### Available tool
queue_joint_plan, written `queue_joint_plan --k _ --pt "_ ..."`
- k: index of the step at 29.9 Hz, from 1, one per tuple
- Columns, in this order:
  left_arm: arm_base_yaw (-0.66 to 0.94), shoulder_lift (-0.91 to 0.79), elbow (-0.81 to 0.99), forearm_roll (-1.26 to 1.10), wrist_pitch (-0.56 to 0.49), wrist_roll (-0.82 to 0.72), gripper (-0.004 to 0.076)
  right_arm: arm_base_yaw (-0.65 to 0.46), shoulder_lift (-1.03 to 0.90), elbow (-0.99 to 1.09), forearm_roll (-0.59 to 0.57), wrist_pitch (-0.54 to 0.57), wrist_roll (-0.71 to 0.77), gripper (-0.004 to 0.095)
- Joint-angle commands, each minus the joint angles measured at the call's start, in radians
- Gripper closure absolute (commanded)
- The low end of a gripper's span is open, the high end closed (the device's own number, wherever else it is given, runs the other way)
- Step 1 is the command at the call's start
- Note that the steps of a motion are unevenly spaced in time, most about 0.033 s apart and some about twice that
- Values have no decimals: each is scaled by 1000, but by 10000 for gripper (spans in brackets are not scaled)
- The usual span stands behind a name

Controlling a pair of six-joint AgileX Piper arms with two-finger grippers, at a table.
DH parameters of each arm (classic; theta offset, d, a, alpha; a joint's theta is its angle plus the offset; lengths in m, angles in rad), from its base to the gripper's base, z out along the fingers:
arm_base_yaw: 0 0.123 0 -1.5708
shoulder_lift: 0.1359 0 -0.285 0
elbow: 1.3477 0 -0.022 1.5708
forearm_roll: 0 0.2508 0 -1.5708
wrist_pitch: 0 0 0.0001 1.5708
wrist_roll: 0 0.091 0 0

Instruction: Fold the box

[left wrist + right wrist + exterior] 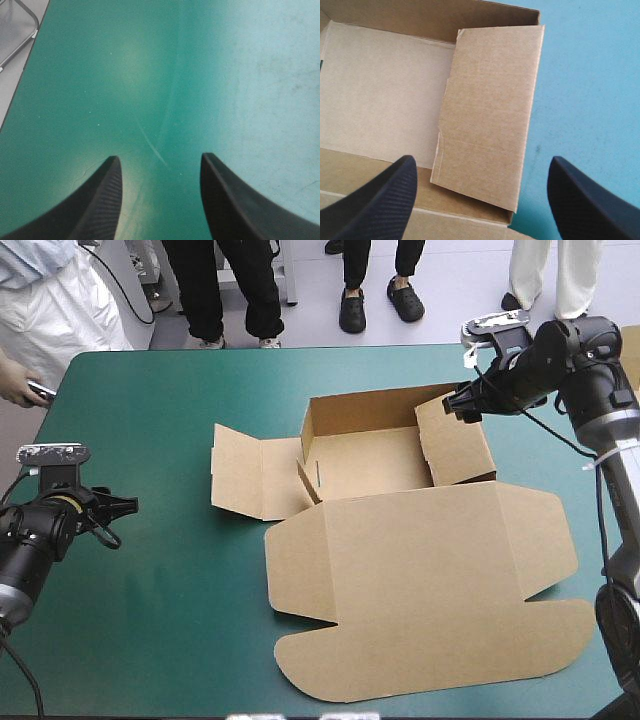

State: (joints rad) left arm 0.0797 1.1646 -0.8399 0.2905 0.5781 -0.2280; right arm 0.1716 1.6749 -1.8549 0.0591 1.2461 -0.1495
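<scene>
Well off toward the table's left edge, the left gripper (126, 508) hangs low over the bare teal-green cover (150, 420), apart from the board. In its wrist view the left gripper (159, 156) has its two black fingers (107, 200) standing moderately apart with nothing between them, and only a pale scratch (152, 145) on the cover lies just ahead of them.

Next comes the brown box (400, 570), in the middle of the table and reaching toward its right side. Its left flap (245, 485) lies flat on the cover. Beside that flap the tray (370, 460) stands half formed, with the far wall up and a short inner wall raised at the left. The lid (430, 590) is spread flat from the tray toward the near edge, its rounded tabs outermost.

At the tray's right side, the right panel (455, 445) is raised and leans in over the tray floor; the right wrist view shows the right panel (490, 110) tilted this way.

Just above that panel's far corner sits the right gripper (455, 405). From its own camera the right gripper (482, 158) has its jaws spread wide, the panel ahead of them and not gripped.
</scene>
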Motion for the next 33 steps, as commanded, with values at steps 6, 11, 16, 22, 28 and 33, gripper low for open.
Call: queue_joint_plan --k 6,11,16,22,28,33 --pt "-2 -24 -25 1 -49 -4 380 2 12 -17 -66 -19 -21 112" --pt "-2 -24 -25 -4 -49 -4 380 0 87 -17 -59 -76 -21 10" --pt "-2 -24 -25 -6 -45 -4 380 -2 181 -25 -72 -100 22 5" --pt "-2 -24 -25 -6 -45 -4 380 -2 283 -48 -84 -117 36 6" --pt "-2 -24 -25 -4 -45 -1 380 -2 346 -48 -112 -142 84 14" --pt "-2 -24 -25 -6 -45 -1 380 -2 353 -48 -131 -159 115 246"
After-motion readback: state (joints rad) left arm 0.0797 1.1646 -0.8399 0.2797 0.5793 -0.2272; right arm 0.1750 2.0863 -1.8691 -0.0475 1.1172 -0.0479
